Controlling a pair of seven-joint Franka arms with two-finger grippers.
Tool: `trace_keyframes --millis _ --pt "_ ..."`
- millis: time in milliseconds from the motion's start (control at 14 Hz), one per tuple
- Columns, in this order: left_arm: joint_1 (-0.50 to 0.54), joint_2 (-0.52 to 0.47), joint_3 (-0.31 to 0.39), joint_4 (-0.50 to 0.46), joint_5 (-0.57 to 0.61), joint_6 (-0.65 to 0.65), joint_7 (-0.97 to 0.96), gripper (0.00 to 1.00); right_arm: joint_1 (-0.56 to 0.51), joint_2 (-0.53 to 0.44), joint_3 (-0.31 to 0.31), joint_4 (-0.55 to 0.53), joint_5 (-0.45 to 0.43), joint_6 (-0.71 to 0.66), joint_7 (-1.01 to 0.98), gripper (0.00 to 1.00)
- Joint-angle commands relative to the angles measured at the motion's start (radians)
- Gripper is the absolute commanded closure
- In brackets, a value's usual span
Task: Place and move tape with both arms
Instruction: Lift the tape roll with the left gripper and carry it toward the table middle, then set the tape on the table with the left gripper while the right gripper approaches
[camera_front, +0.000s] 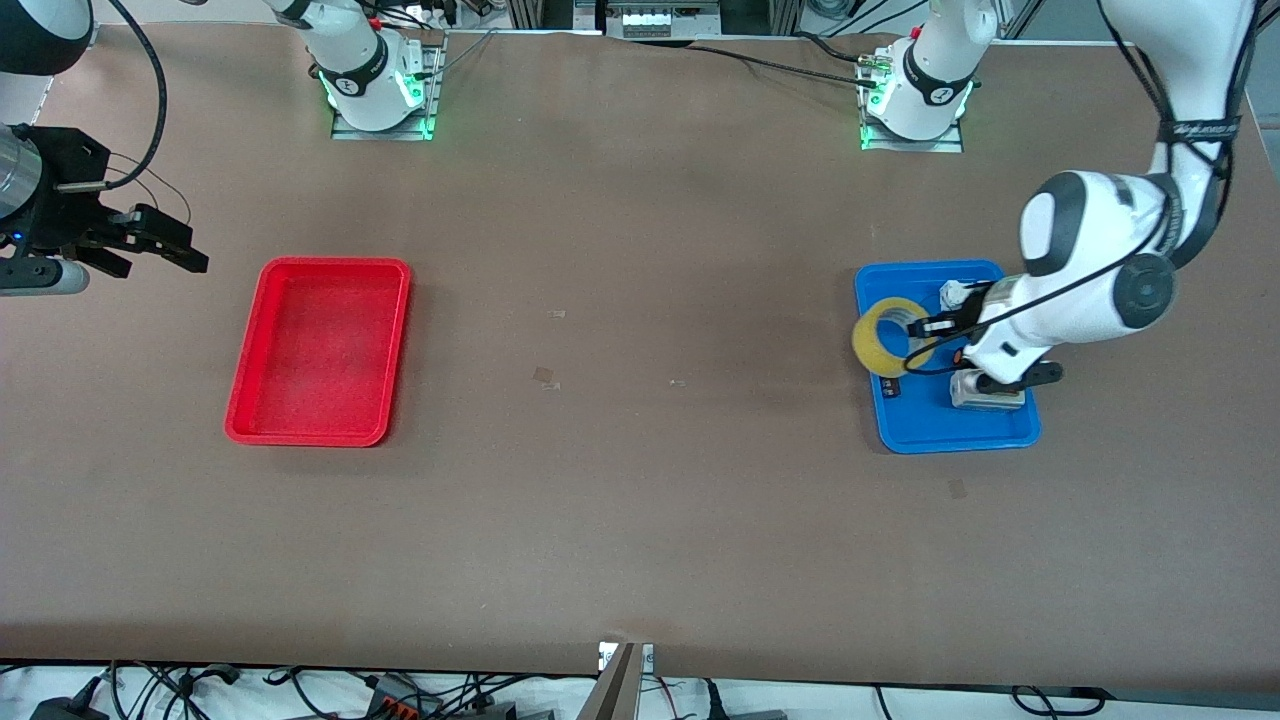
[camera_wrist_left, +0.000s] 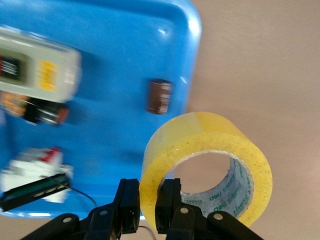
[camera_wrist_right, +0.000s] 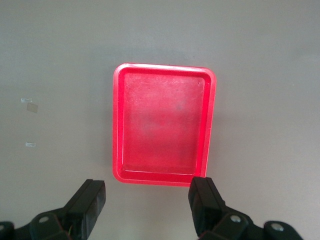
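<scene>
Yellow tape (camera_wrist_left: 207, 165) pinched by its wall in left gripper (camera_wrist_left: 147, 205), clear of blue tray (camera_front: 905, 425), over tray's edge toward red tray (camera_front: 320, 350). Right gripper (camera_wrist_right: 147, 205) waiting, spread wide, empty, above table near red tray. Carry level; avoid swinging roll.

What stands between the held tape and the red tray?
Nothing visible: the left pincer grips the tape over the blue tray's edge; only bare table lies before the red tray.

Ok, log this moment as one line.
left hand: shut on translucent yellow packing tape roll, over blue plastic tray edge | right hand: open, waiting near red plastic tray
</scene>
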Motion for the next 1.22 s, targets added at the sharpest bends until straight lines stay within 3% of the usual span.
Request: trace_keyframes --millis 0,215,573,860,932,1003,1147 --pt "-0.014 0.153 -0.093 0.173 -0.003 -0.022 -0.206 1.00 -0.003 0.010 -0.010 0.024 -0.011 -0.007 -0.032 0.00" --pt "-0.134 0.221 -0.101 0.247 -0.002 -0.013 -0.379 1.00 -0.007 0.077 -0.012 0.045 -0.028 -0.014 -0.024 0.00" --pt "-0.331 0.345 -0.096 0.387 -0.003 -0.004 -0.617 1.00 -0.006 0.082 -0.009 0.070 -0.034 -0.015 -0.022 0.00" --pt "-0.448 0.419 -0.093 0.424 -0.003 0.160 -0.777 0.98 -0.018 0.134 -0.010 0.085 0.019 -0.009 -0.012 0.00" --pt "-0.467 0.434 -0.095 0.424 -0.003 0.197 -0.799 0.89 -0.018 0.144 -0.010 0.085 0.038 -0.009 -0.012 0.00" --pt "-0.479 0.439 -0.095 0.424 -0.003 0.217 -0.805 0.73 -0.009 0.160 -0.004 0.085 0.041 -0.006 -0.012 0.00" --pt "-0.481 0.438 -0.093 0.424 0.004 0.220 -0.802 0.00 0.032 0.203 0.002 0.085 0.041 -0.001 -0.012 0.00"
